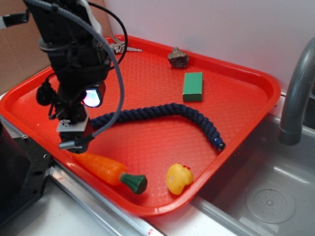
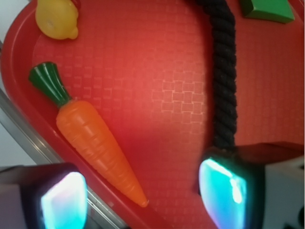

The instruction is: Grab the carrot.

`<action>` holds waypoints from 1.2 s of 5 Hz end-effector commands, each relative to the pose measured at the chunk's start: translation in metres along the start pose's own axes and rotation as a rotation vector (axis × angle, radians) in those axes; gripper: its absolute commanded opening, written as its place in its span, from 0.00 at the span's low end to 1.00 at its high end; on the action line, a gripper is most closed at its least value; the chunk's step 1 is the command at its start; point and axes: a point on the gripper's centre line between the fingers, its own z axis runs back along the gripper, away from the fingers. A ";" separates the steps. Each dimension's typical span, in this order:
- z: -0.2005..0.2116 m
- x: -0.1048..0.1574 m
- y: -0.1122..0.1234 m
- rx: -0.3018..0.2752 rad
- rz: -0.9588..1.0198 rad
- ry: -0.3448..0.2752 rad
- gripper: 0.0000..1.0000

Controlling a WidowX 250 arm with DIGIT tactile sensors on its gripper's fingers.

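No legible text, labels, brand marks, numbers or signs in either view.
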 end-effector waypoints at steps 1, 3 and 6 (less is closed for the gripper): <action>-0.012 0.013 -0.001 0.021 -0.204 -0.012 1.00; -0.047 0.026 -0.020 -0.034 -0.483 -0.024 1.00; -0.056 0.026 -0.023 -0.063 -0.524 -0.014 1.00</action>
